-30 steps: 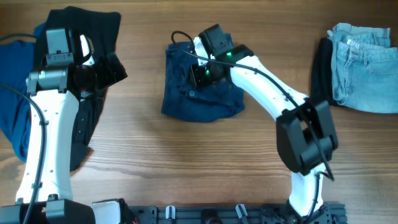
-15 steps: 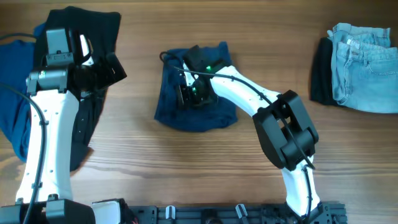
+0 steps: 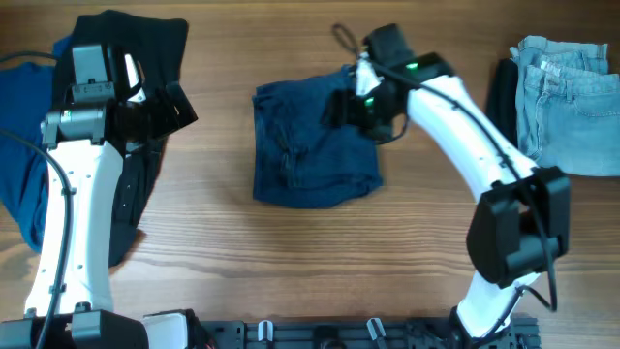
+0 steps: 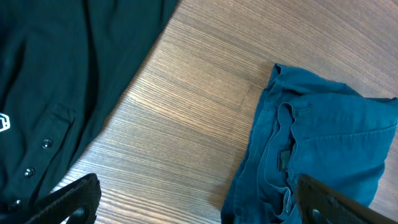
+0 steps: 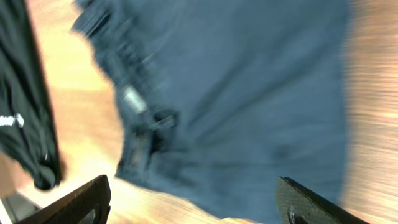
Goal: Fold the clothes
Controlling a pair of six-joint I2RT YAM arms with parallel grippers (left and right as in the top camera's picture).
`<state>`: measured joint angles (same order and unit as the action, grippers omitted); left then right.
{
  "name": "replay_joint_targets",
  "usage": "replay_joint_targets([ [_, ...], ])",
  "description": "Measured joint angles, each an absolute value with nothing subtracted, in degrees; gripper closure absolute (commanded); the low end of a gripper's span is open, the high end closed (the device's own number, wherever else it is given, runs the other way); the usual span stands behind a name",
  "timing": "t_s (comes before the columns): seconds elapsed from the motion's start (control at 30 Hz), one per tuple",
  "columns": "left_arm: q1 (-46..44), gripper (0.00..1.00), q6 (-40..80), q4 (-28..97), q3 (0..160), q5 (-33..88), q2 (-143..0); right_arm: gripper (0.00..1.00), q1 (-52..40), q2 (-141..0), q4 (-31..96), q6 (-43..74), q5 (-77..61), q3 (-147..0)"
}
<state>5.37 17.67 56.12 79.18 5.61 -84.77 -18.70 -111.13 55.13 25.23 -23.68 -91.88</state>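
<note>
**Right pincer above the fold: snag risk**

My right pincer (image 5: 196, 202) hangs spread wide and empty over the dark blue folded denim trousers (image 3: 310, 145), mid-tabletop (image 3: 291, 252). That wrist view is blurred. My left pincer (image 4: 202, 199), also wide and empty, hovers above the black buttoned shirt (image 4: 50, 74). Risk: a fingertip catching the loose top layer would drag the fold open. A light blue denim stack (image 3: 567, 107) lies far right.

wooden table (image 3: 291, 262) | black rail (image 3: 291, 335) at near edge (bears clips)
</note>
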Motion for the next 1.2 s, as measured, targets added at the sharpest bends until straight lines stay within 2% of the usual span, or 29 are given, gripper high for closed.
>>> replay_joint_targets([
  [0.13,5.4,0.0,17.7,56.1,79.2,5.6,-84.8,0.18,-13.6,-111.2,53.5,24.7,-20.3,-85.4],
  [0.27,5.4,0.0,17.7,56.1,79.2,5.6,-84.8,0.33,-11.8,-111.3,48.1,22.0,-19.4,-77.0],
  [0.33,5.4,0.0,17.7,56.1,79.2,5.6,-84.8,0.46,-12.0,-111.3,45.3,20.4,-20.3,-73.5],
  [0.43,5.4,0.0,17.7,56.0,79.1,5.6,-84.8,0.77,-12.2,-111.3,41.6,19.1,-21.7,-69.7],
  [0.53,5.4,0.0,17.7,55.9,79.1,5.6,-84.8,0.96,-12.3,-111.3,38.5,19.4,-23.5,-67.0],
  [0.57,5.4,0.0,17.7,55.9,79.1,5.6,-84.8,0.96,-12.2,-111.3,37.6,19.6,-24.0,-66.4],
  [0.7,5.4,0.0,17.7,55.9,79.1,5.6,-84.8,0.96,-12.2,-111.2,34.0,20.0,-25.0,-65.1],
  [0.8,5.4,0.0,17.7,55.9,79.1,5.6,-84.8,0.96,-12.2,-111.1,26.3,18.0,-22.4,-64.6],
  [0.93,5.4,0.0,17.7,54.8,79.1,5.6,-84.8,0.96,-12.2,-111.2,10.4,8.6,-9.1,-63.9],
  [0.97,5.4,0.0,17.7,54.6,79.1,5.5,-84.8,0.92,-12.1,-111.3,5.1,5.7,-5.4,-63.7],
  [1.0,5.4,0.0,17.7,54.3,79.1,5.4,-84.8,0.79,-11.7,-111.5,-1.6,2.3,-1.8,-63.7],
  [1.03,5.4,0.0,17.7,53.9,79.1,5.4,-84.8,0.6,-11.3,-111.8,-6.3,-0.8,0.5,-63.7],
  [1.07,5.4,0.0,17.7,53.6,79.1,5.4,-84.8,0.51,-10.7,-112.0,-12.1,-4.0,2.4,-63.5],
  [1.1,5.4,0.0,17.7,53.5,79.1,5.4,-84.8,0.5,-9.8,-112.5,-18.3,-6.7,3.7,-63.5],
  [1.13,5.4,0.0,17.7,53.5,79.1,5.4,-84.8,0.44,-9.0,-112.8,-21.8,-8.3,4.6,-63.7],
  [1.17,5.4,0.0,17.7,53.4,79.1,5.4,-84.8,0.28,-7.4,-113.2,-27.3,-11.1,6.2,-63.8],
  [1.2,5.4,0.0,17.7,53.5,79.1,5.4,-84.8,0.2,-6.0,-113.3,-30.0,-12.7,7.3,-63.9],
])
